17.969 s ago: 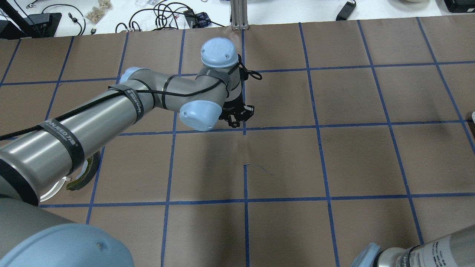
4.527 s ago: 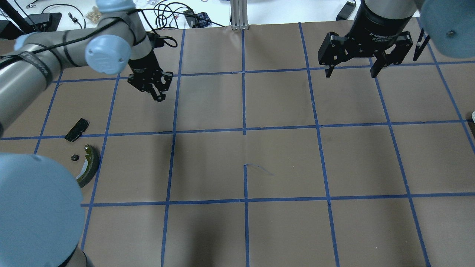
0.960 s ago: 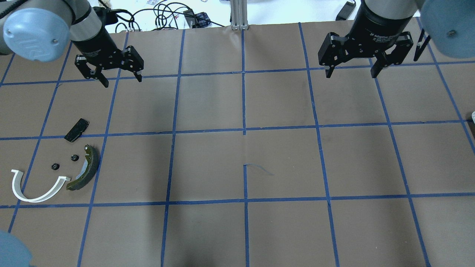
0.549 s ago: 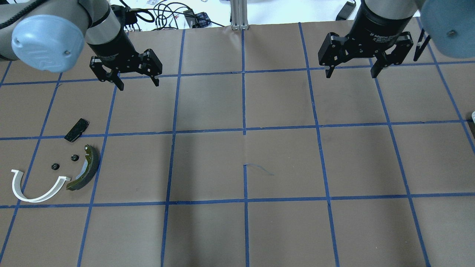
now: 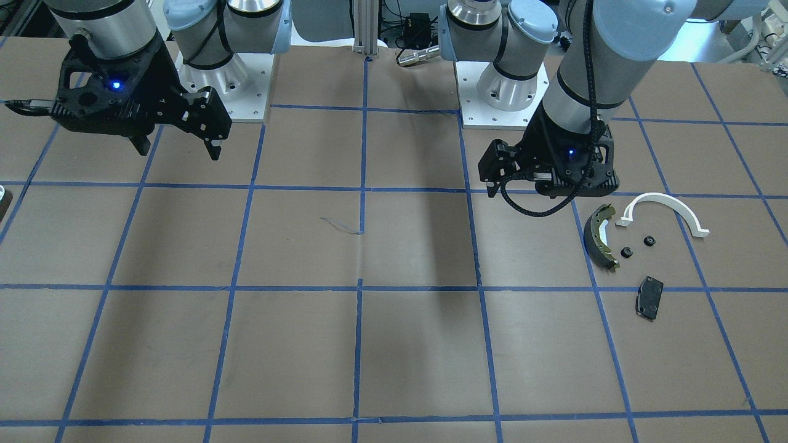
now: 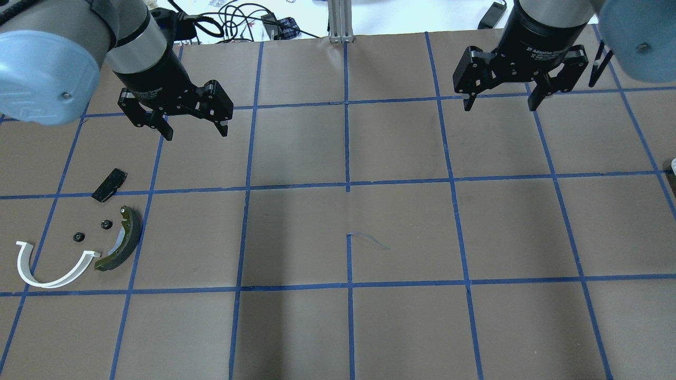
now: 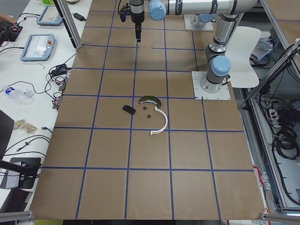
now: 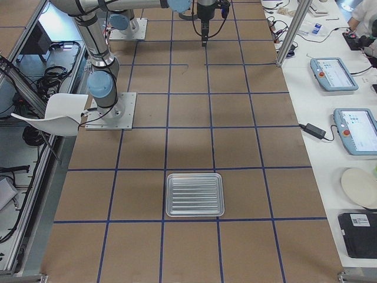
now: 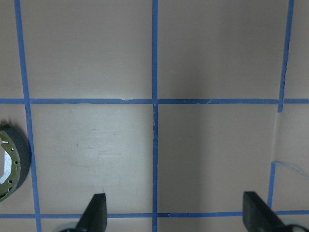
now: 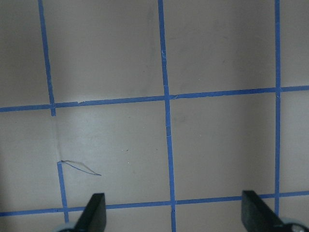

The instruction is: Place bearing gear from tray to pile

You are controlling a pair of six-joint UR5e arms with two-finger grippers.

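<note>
Two tiny black gears (image 6: 106, 224) are lying in the pile (image 6: 77, 237) at the table's left end. None is showing on the tray (image 8: 195, 175), far off to the right. They're looking light, hard and slippery, so best pinched across the rim. The left gripper (image 6: 196, 132) and right gripper (image 6: 500, 105) are hanging spread wide, holding nothing.

The shiny silver tray (image 8: 195, 194) with ridges lies flat, and the pile (image 6: 78, 237) is a loose bunch of parts: a green curved shoe (image 6: 129, 240) just beside one end of a white half ring (image 6: 46, 284), two tiny black round pieces (image 6: 106, 224) near them, and a flat black pad (image 6: 109, 185) a little apart.
</note>
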